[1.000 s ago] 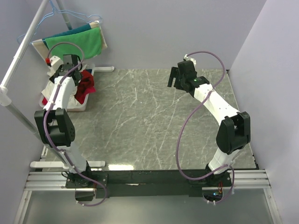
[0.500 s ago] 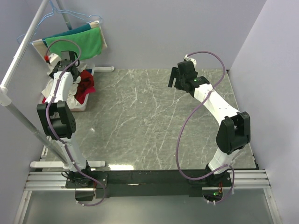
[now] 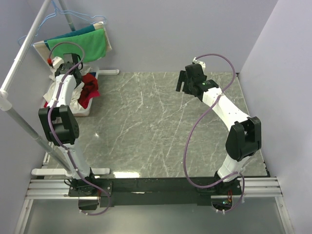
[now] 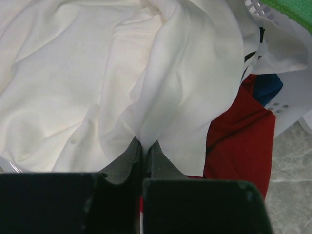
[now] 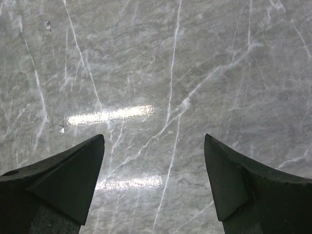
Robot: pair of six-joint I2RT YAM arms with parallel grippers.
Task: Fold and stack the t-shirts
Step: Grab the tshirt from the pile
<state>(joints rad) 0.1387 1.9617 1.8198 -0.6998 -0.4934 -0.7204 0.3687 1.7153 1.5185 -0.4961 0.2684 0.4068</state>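
While the left hand pinches a fold of the white tee in the basket far left, the right hand hovers spread over the tabletop, well apart; pulling it toward centre looks the left's job.

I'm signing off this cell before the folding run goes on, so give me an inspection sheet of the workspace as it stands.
Surface: grey marble table, bare, some light glare.
Job's things: white t-shirt crumpled in the white basket at the far left; none folded or stacked on the table.
Clutter: red garment and a blue scrap in the same basket.
Tools: left tool shut on a fold of the white t-shirt; right tool open above the table, holding nothing.
Cables: purple cable looped along each arm; no snag seen.
Surroundings: green cloth draped behind the basket; plain pale walls.
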